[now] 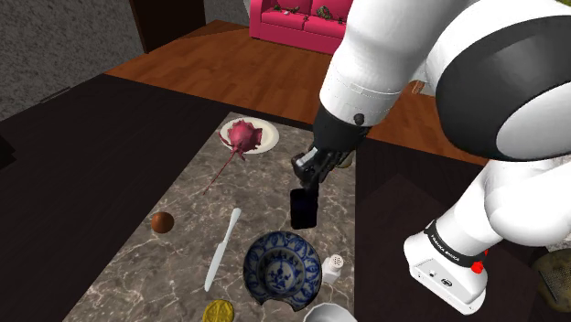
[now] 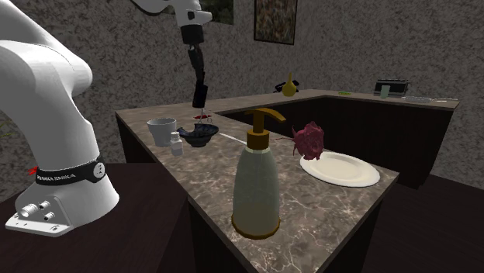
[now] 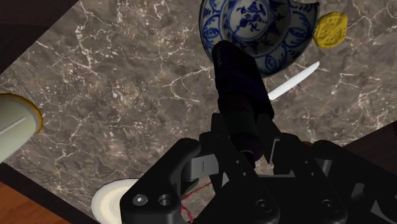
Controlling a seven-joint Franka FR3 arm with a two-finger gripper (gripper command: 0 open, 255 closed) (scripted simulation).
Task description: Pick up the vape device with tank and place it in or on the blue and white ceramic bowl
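Observation:
My gripper [image 1: 308,176] is shut on the vape device [image 1: 303,208], a dark blocky body that hangs down from the fingers above the marble counter. The blue and white bowl [image 1: 281,268] sits on the counter just beyond the device's lower end, toward the shoulder view's bottom. In the second exterior view the vape device [image 2: 200,95] hangs well above the bowl [image 2: 198,136]. In the wrist view the dark device [image 3: 240,95] juts out from between my fingers, its far end overlapping the rim of the patterned bowl [image 3: 254,25].
A white plate with a red rose [image 1: 249,137] lies at the counter's far end. A white knife [image 1: 222,247], a brown ball [image 1: 162,222], a yellow round thing [image 1: 218,312], a small white bottle [image 1: 334,265] and a white cup [image 1: 328,315] surround the bowl. A soap dispenser [image 2: 256,182] stands near the plate.

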